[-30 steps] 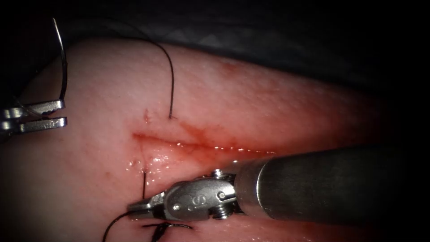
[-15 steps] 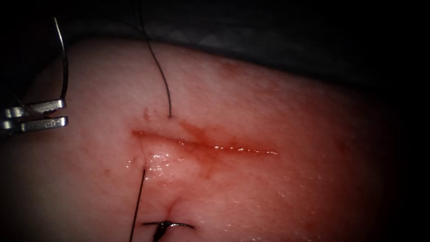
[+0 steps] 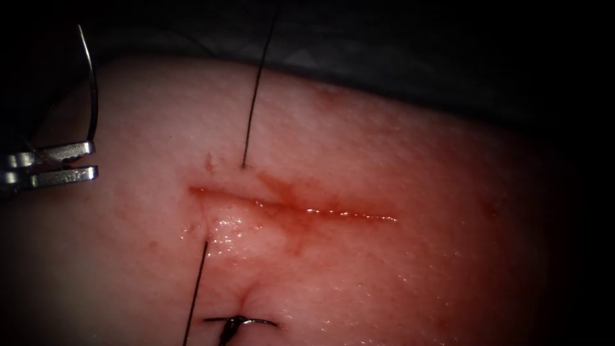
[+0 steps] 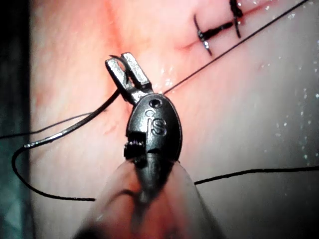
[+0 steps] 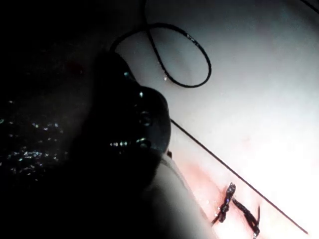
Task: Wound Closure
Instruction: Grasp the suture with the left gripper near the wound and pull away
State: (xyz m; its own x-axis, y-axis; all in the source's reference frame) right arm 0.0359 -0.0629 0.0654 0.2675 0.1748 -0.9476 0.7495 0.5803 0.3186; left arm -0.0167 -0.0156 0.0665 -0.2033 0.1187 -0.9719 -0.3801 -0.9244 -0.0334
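Nearest the endoscope, a tied stitch [image 3: 234, 322] with short cut ends sits on the tissue [image 3: 416, 269]. Just left of it, a strand of thread [image 3: 195, 288] runs straight up to enter the tissue near the cut's left end. The cut [image 3: 295, 208] lies crosswise, wet with red fluid [image 3: 282, 192]. On its far side the thread comes out again and climbs as a far strand [image 3: 256, 90], equally straight, so one bite seems to span the cut with both strands under tension. Well left of the cut, the left tool [image 3: 51, 163] has its jaws clamped on the needle [image 3: 93, 83]. It grips close to one end of the curve, though which end cannot be told, and the rest arcs upward free of the tissue. The left wrist view shows the same clamp [image 4: 127, 74] with the needle's long part sweeping away over the tissue. In the right wrist view the right tool [image 5: 134, 124] is a dark mass with thread passing close beside it. Whether it has hold of that thread cannot be made out. Handling this tension well probably means pulling in line with the bite, so the thread does not saw at the cut's edges. It also means loading both strands evenly, keeping the needle's tip off the tissue, and keeping slack loops clear of the finished stitch.
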